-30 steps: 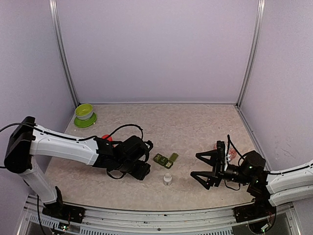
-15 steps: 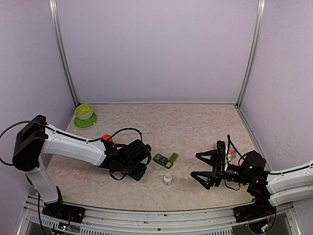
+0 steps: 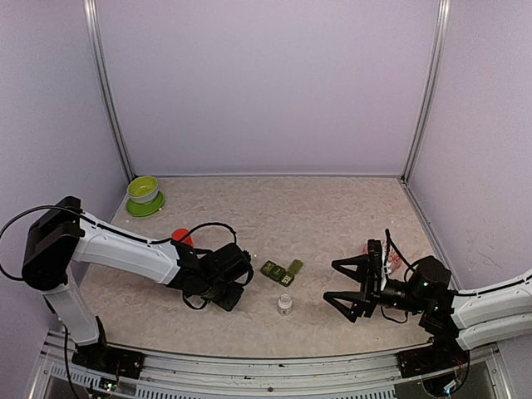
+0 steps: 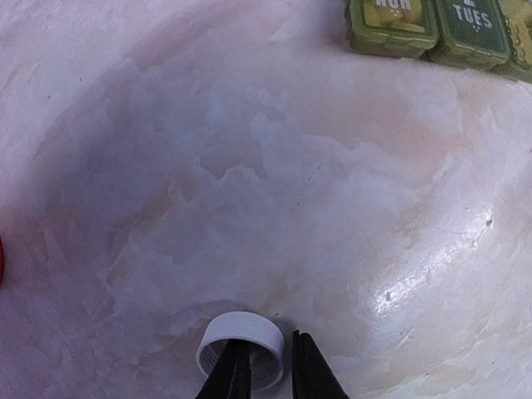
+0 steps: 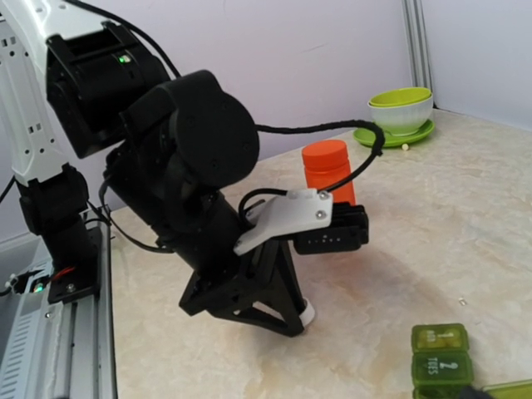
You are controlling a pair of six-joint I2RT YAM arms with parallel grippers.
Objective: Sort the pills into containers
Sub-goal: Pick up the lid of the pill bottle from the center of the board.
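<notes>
Containers (image 3: 274, 270), three joined green boxes, lie on the worktop (image 3: 332, 216). Left of them, on their near side, the left gripper (image 4: 270, 370) straddles the rim of a white cap (image 4: 241, 321); whether it pinches yet, I cannot tell. Well right of the containers, the right gripper (image 3: 331, 281) gapes empty; the left arm is nearer.

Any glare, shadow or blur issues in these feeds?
Left wrist: glare patch on the glossy marbled tabletop, broad dark shadow at left, left hand and white round plastic cap slightly soft at the bottom edge. Right wrist: sharp, no strong glare. Top external: even light, faint shadows.
</notes>
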